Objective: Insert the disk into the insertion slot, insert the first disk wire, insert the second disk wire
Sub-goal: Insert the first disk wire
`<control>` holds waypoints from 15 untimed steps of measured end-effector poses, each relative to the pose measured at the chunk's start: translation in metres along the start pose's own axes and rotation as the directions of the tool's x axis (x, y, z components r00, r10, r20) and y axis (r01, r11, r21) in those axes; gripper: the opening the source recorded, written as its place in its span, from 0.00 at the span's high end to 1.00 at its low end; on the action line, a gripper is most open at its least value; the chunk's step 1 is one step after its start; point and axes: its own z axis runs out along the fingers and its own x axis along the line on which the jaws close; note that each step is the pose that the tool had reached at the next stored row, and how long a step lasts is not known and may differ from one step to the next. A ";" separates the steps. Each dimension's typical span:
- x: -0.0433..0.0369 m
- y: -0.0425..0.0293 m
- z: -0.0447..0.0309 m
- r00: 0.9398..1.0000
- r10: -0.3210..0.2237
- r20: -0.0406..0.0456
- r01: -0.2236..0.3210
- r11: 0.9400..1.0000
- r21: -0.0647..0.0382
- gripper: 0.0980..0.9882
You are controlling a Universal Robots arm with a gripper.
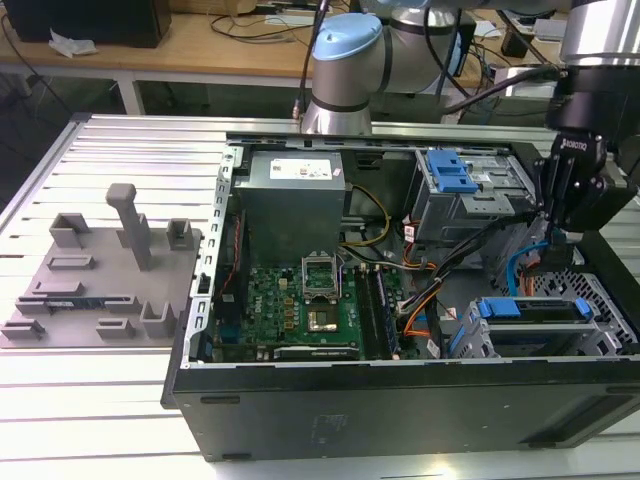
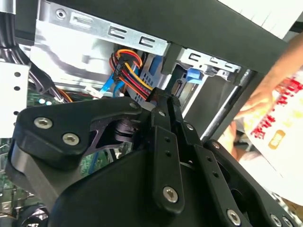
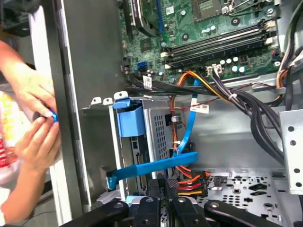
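Risk is a skewed plug: the pincer [image 1: 553, 240], pressed together on the coloured disk wire [image 3: 191, 182], hangs at 3 o'clock of the case [image 1: 400, 420] above the disk [image 1: 540, 330] seated in the insertion slot [image 1: 605, 300] at 4 o'clock, and the blue cable [image 3: 188, 130] beside it could snag.

I'm running an arm [image 1: 338, 105] of silver-grey tube sections with rounded joints, and the nearest joint is closed by a pale blue cap [image 1: 347, 45]. Black cables [image 1: 500, 88] trail along it towards the wrist. The gripper [image 1: 552, 238] is matte black, with a small white marking [image 1: 577, 147] on its body in the exterior view. In the second wrist view the gripper [image 2: 164, 98] shows chunky, angular linkage bars [image 2: 165, 151] pinned with bright silver socket-head screws [image 2: 43, 122]. The first wrist view gives me the same black links and silver screws [image 3: 146, 200].
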 end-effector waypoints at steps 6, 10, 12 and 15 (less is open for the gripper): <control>0.0181 -0.0026 0.0048 0.999 -0.001 0.045 0.001 1.000 -0.006 0.93; 0.0280 -0.0041 0.0094 0.998 -0.001 0.063 0.001 1.000 -0.009 0.93; 0.0328 -0.0047 0.0117 0.995 -0.001 0.098 0.003 1.000 -0.014 0.93; 0.0369 -0.0048 0.0137 0.989 -0.001 0.151 0.004 1.000 -0.021 0.93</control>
